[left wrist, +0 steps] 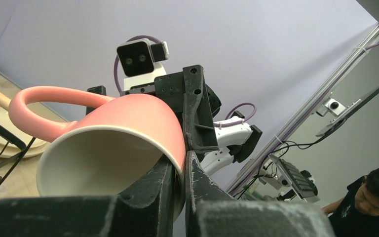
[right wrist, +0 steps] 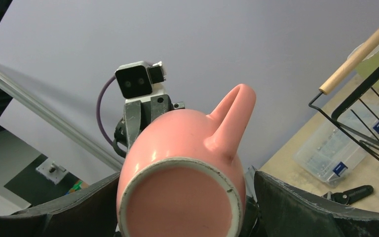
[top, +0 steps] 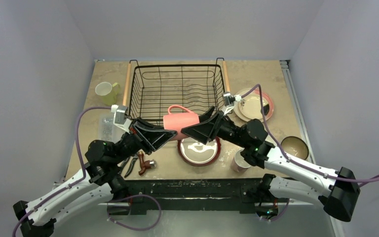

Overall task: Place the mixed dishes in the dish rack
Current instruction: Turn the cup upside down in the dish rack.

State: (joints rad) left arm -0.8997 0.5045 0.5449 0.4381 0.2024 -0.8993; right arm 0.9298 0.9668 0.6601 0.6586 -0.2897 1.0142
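A pink mug (top: 180, 122) hangs on its side above the near rim of the black wire dish rack (top: 177, 65), handle up. My left gripper (top: 170, 134) is shut on the mug's rim (left wrist: 128, 118), one finger inside and one outside (left wrist: 184, 158). My right gripper (top: 196, 126) stands open around the mug's base (right wrist: 182, 187); a gap shows beside its right finger (right wrist: 296, 207). On the table lie a red plate (top: 199, 150), a cream plate (top: 251, 106), a yellow-green mug (top: 106, 91), a dark bowl (top: 295, 147) and another mug (top: 239, 162).
A clear plastic box (top: 107, 126) sits left of the rack, under my left arm. Pliers (top: 131, 165) and a red-brown tap (top: 145, 165) lie near the table's front edge. The rack's wooden handles (top: 127, 79) run along its sides. White walls close in the table.
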